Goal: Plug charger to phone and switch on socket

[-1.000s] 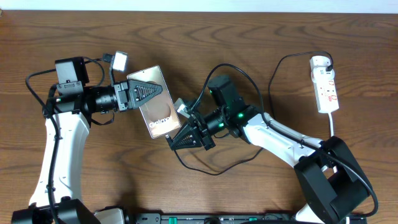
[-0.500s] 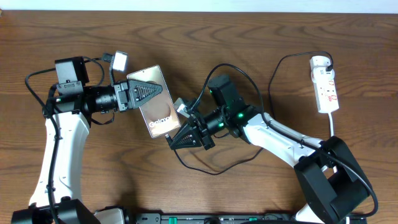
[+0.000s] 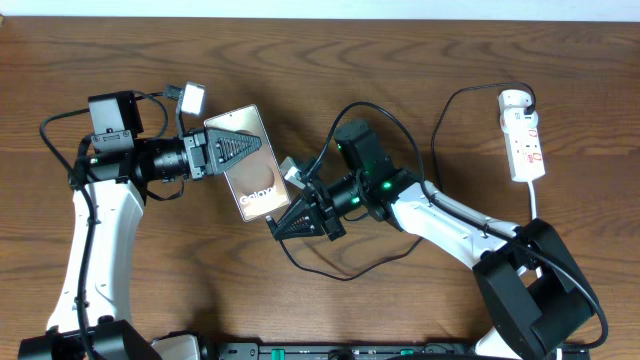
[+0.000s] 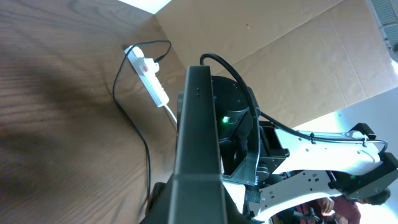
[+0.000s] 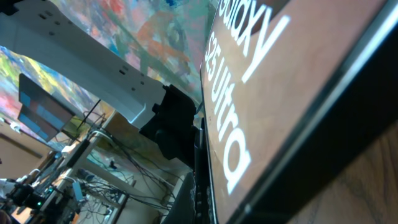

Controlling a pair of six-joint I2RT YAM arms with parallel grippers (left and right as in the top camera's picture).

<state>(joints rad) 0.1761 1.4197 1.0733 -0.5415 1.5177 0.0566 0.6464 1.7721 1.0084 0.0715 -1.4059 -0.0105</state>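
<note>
The bronze-brown phone (image 3: 258,185) with white "Galaxy" lettering is held above the table, tilted. My left gripper (image 3: 240,150) is shut on its upper half. In the left wrist view the phone (image 4: 199,124) shows edge-on as a dark slab between my fingers (image 4: 196,208). My right gripper (image 3: 280,224) is at the phone's lower end, fingers together on the tip of the charger (image 3: 345,277), whose thin black cable loops back to the white socket (image 3: 526,138) at far right. The right half of the right wrist view is filled by the phone (image 5: 280,81); the plug tip is hidden.
The socket (image 4: 149,76) lies flat near the table's far right edge, with its white cord running toward the right arm's base. The charger cable (image 4: 148,155) trails across the wood between the socket and the arms. Thicker black arm cables arch over both wrists.
</note>
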